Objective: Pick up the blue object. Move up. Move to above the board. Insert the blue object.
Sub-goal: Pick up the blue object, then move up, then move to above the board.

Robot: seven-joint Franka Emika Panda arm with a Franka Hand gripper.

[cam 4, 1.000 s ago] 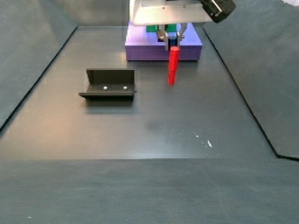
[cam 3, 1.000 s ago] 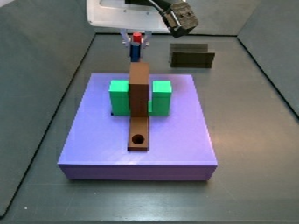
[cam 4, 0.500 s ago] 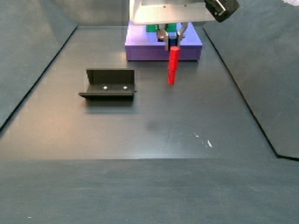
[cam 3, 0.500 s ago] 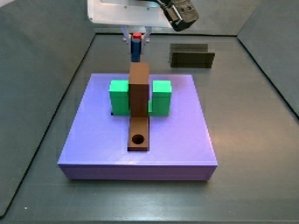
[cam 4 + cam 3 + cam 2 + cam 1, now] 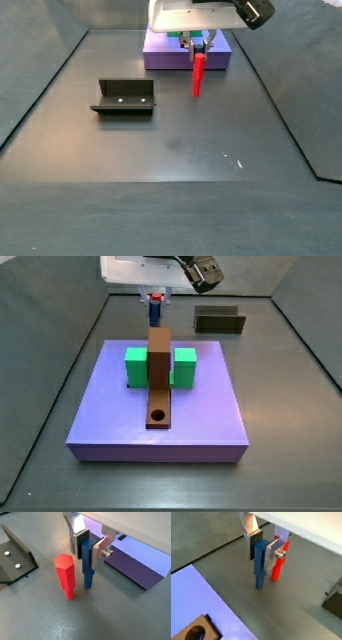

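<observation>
Gripper (image 5: 89, 546) sits low over the grey floor just behind the far edge of the large purple slab (image 5: 201, 416). Silver-plate fingers (image 5: 273, 551) with dark pads bracket the upper part of the thin blue peg (the blue object) (image 5: 87, 564). In both wrist views the pads look flush on the blue bar's faces, so I read it as clamped on it, though contact isn't certain.

Peg stands upright on the floor: the blue bar is between the pads, the red hexagonal bar (image 5: 65, 576) is beside it, outside the jaws.

Handling, my judgement: rigid, light, smooth-sided, not fragile. It is slim and tall, so it tips easily; grip high on the flat blue faces, squarely, to keep it vertical for insertion.

The long narrow brown plank (the board) (image 5: 159, 381) lies along the slab between two green blocks (image 5: 136, 367), with its round hole (image 5: 159, 415) at the near end, empty. In a wrist view the hole (image 5: 193, 632) also shows nothing inside.

The dark L-shaped fixture (image 5: 123, 97) stands left on the floor in a side view, holding nothing.
</observation>
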